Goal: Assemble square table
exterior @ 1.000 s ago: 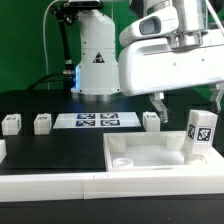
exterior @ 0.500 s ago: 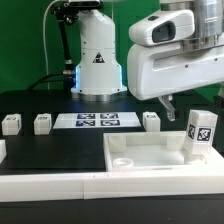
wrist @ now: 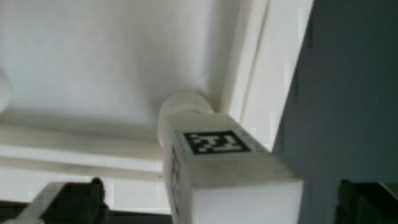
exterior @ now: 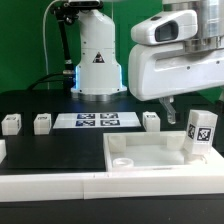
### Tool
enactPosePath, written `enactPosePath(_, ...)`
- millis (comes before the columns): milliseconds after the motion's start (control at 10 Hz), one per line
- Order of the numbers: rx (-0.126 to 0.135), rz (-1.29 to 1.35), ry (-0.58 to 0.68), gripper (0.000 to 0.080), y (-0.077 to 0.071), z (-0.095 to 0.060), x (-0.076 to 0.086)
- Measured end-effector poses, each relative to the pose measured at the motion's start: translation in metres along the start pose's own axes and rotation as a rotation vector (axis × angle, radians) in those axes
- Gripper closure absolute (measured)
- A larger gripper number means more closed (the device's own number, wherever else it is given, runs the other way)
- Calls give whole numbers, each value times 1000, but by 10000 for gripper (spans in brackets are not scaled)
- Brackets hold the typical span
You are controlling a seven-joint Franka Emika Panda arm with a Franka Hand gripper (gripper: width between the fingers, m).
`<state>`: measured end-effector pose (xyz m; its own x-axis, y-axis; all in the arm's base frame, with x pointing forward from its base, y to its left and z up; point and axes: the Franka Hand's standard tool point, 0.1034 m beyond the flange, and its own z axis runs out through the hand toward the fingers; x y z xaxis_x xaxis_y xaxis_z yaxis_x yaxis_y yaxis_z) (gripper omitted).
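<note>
The square table's white slab (exterior: 150, 152) lies at the front right of the black worktop, raised sockets facing up. One tagged leg post (exterior: 200, 133) stands upright in its corner on the exterior view's right. My gripper (exterior: 193, 103) hangs open just above that post, touching nothing. In the wrist view the post (wrist: 222, 150) shows its tag, and the slab (wrist: 107, 70) lies beneath it. My gripper (wrist: 217, 205) has a dark fingertip (wrist: 71, 200) on either side of the post, each with a gap. Three loose leg posts (exterior: 11, 124), (exterior: 42, 123), (exterior: 151, 120) stand in a row behind.
The marker board (exterior: 97, 121) lies flat between the loose posts. The robot's white base (exterior: 97, 60) rises behind it. A white ledge (exterior: 50, 185) runs along the front edge, beside the slab.
My gripper has shifted toward the exterior view's right, over the upright post, then stayed still. It has remained open.
</note>
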<state>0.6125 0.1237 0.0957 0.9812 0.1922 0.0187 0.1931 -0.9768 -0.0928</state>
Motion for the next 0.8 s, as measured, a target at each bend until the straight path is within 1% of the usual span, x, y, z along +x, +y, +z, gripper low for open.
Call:
enactPosePath(100,-1,2,3,151,-1,-1,1)
enactPosePath(400,-1,-2,4,151,2,1,1)
enactPosePath(600,-1,-3,4,421,1,1,1)
enactPosePath(700,-1,-2,4,505,2,1,1)
enactPosePath(800,-2,-1,4,505,2,1,1)
